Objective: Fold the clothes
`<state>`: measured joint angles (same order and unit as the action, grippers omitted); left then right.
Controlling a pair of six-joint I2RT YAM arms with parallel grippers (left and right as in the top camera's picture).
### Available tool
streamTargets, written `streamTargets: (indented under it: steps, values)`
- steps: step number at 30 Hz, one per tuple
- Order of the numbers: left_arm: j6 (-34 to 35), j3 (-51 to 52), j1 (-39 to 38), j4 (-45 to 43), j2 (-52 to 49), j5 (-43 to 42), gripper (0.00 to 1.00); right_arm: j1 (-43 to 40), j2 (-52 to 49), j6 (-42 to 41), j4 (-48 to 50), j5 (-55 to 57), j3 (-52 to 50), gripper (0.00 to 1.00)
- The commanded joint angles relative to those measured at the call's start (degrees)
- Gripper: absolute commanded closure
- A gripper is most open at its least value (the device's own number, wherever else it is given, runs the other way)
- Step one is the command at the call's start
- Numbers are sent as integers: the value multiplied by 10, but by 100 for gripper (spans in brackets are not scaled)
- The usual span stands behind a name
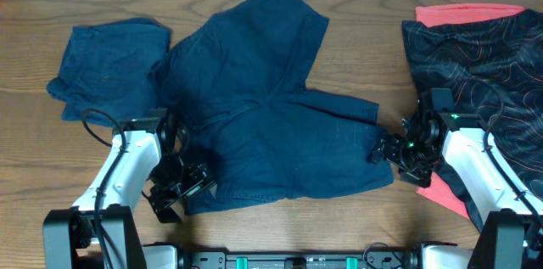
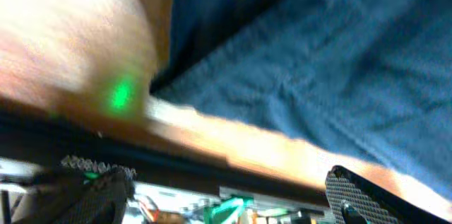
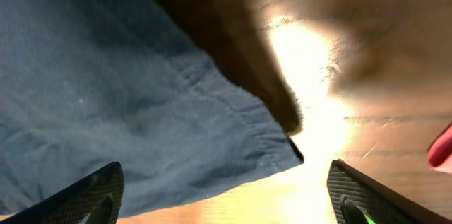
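Overhead and wrist views. A pair of dark navy cotton shorts (image 1: pixel 271 125) lies spread flat across the middle of the brown wooden table (image 1: pixel 365 40). One part reaches almost to the far edge and another points toward the right edge. The near hem runs roughly parallel to the near edge.

A smaller folded dark blue garment (image 1: pixel 106 65) sits toward the far left corner, its right side meeting the shorts. A black patterned garment with coral-red trim (image 1: pixel 484 57) occupies the right edge.

The left gripper (image 1: pixel 180 189) sits at the near left corner of the shorts. In the left wrist view (blurred) its fingers (image 2: pixel 92 189) stand well apart with nothing between them, the shorts' hem (image 2: pixel 296 75) just ahead and a strip of bare wood in between.

The right gripper (image 1: pixel 382 150) is at the shorts' right-hand corner, in a band of bare wood between the shorts and the black garment. In its wrist view the fingers (image 3: pixel 360 192) are likewise spread wide and grip nothing, with the stitched corner of the shorts (image 3: pixel 279 146) just ahead of them. Bare wood also shows along the far edge, between the shorts and the black garment.
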<state>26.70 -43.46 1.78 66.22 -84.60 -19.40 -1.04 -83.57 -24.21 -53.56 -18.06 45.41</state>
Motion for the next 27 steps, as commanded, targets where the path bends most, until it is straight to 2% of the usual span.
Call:
streamTargets:
  steps: [1, 2, 6, 7, 12, 15, 20, 27]
  values:
    - [-8, -3, 2, -1, 17, -23, 9, -4, 9, -26, -1, -20, -2, 8]
    - [2, 0, 2, -6, 23, -23, 10, -4, 9, -28, 0, -22, -2, 8]
    - [55, 24, 1, -35, 48, -25, 28, -4, 9, -30, 9, -41, -2, 9]
    - [71, 30, 1, -40, 54, -31, 29, -4, 9, -30, 11, -41, -2, 8]
    - [199, 67, 1, -60, 85, -40, 29, -4, 9, -30, 22, -40, -2, 8]
    - [252, 85, 1, -76, 99, -40, 28, -4, 9, -30, 24, -40, -2, 8]
    - [300, 120, 1, -118, 108, -7, 28, -4, 9, -30, 24, -40, -2, 7]
    - [349, 180, 1, -237, 108, 10, 30, -4, 9, -35, 24, -41, -2, 7]
